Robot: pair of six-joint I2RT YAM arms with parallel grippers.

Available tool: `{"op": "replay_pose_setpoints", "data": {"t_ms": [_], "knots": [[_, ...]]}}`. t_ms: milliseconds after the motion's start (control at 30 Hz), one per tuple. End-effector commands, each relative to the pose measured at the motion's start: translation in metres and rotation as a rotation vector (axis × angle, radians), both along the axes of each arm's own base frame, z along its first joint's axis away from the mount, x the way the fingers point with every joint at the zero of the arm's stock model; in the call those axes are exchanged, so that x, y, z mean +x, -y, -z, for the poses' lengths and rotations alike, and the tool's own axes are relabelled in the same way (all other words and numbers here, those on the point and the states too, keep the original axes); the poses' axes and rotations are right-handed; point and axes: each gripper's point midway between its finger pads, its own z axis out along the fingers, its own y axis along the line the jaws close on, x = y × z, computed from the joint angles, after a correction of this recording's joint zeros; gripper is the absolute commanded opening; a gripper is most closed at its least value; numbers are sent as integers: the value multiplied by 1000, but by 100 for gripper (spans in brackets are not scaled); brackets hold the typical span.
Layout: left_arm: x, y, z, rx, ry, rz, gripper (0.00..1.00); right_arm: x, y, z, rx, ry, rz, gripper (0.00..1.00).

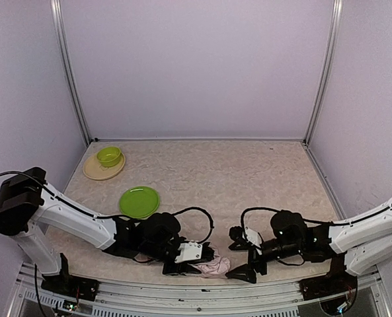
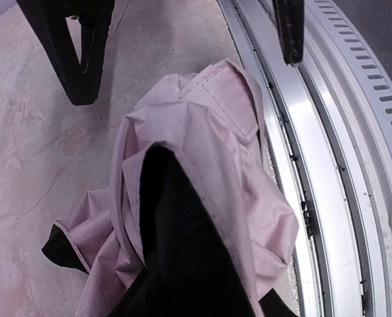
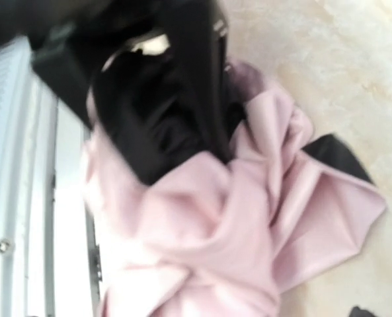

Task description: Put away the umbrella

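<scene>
You are gathering the umbrella (image 1: 212,266) (canopy crumpled on desk): left jaws pinching fabric, right jaws gaping, empty; next probably needs a right regrasp.

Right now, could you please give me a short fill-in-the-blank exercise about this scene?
1. The umbrella lies at the ___ edge of the table.
2. Its outer fabric is pale ___.
3. The right gripper has its jaws ___.
4. The bowl on the tan plate is ___.
Missing words: near, pink, open, green.
</scene>
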Motion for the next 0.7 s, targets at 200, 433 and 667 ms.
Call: {"op": "replay_pose_setpoints", "data": {"t_ms": [200, 433, 667], "knots": [[0, -24, 31, 98, -62, -43, 29, 8, -32, 14, 45, 176, 65, 100], [3, -21, 27, 59, -79, -62, 30, -4, -46, 32, 39, 161, -3, 66], [8, -21, -9, -96, -53, -100, 75, -8, -38, 38, 39, 147, -7, 30]]}}
